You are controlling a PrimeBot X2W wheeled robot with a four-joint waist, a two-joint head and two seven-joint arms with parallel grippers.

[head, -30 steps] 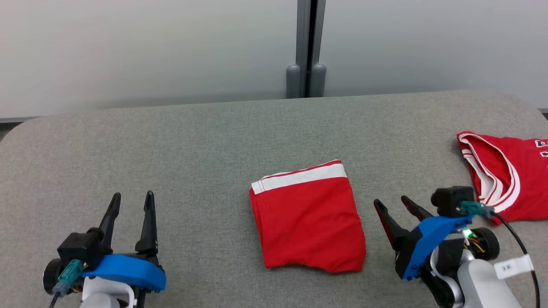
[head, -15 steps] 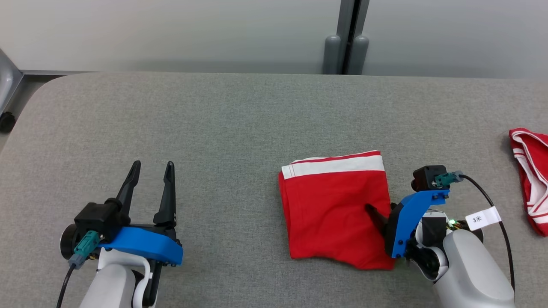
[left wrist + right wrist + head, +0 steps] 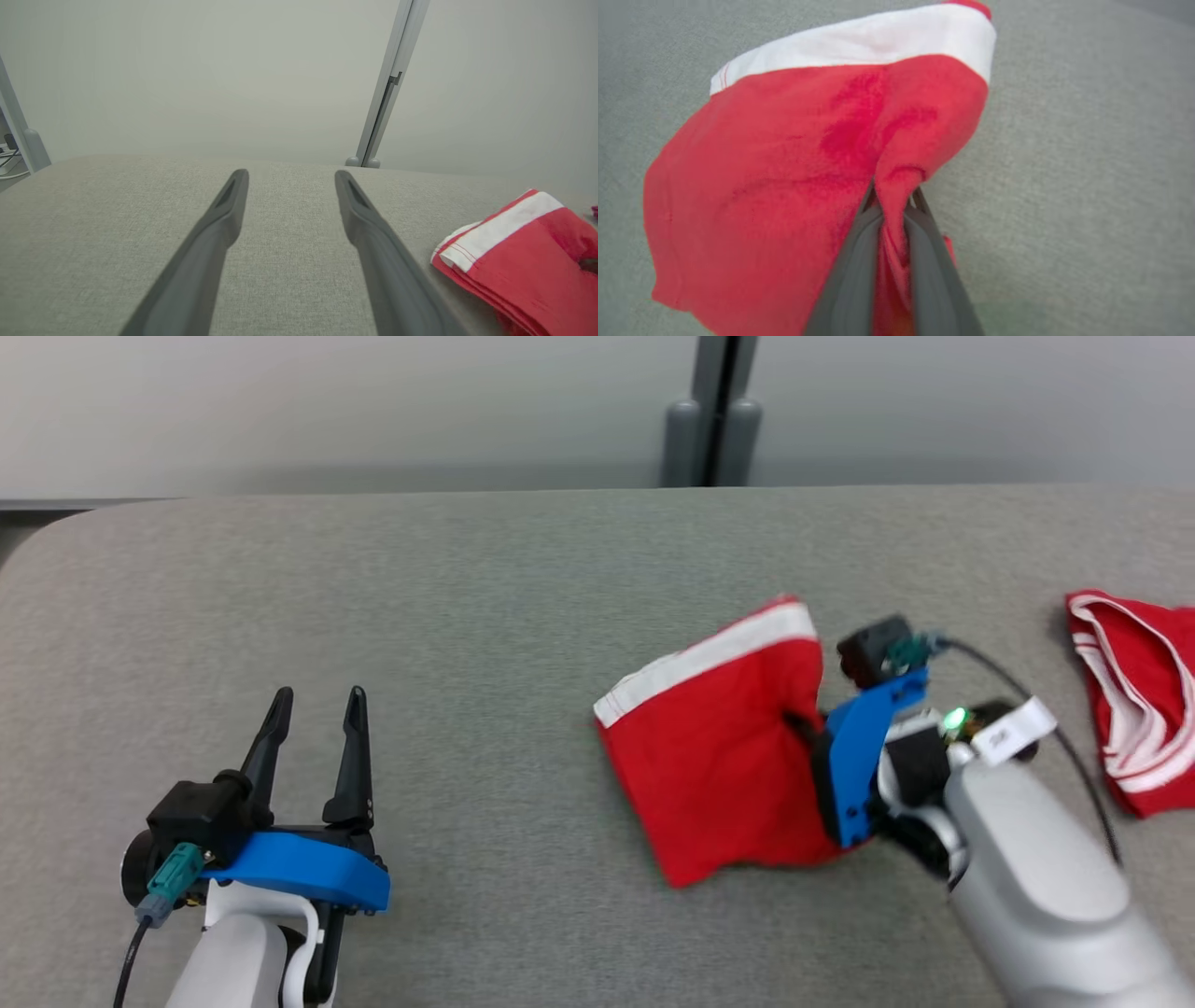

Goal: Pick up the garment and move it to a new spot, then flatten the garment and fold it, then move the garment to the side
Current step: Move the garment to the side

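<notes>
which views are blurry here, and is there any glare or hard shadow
Head view: the red garment and right gripper are smeared, the left gripper is crisp; the light is flat, with a green lamp glowing on the right wrist. Left wrist view: fairly sharp, even light, no hard shadows. Right wrist view: soft throughout, jaws and pinched cloth blurred, no glare.

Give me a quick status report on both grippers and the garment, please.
Right gripper shut on folded red garment, right edge, cloth bunched. Left gripper open, empty, over grey table. Red-and-white jersey lies far right, apart.
</notes>
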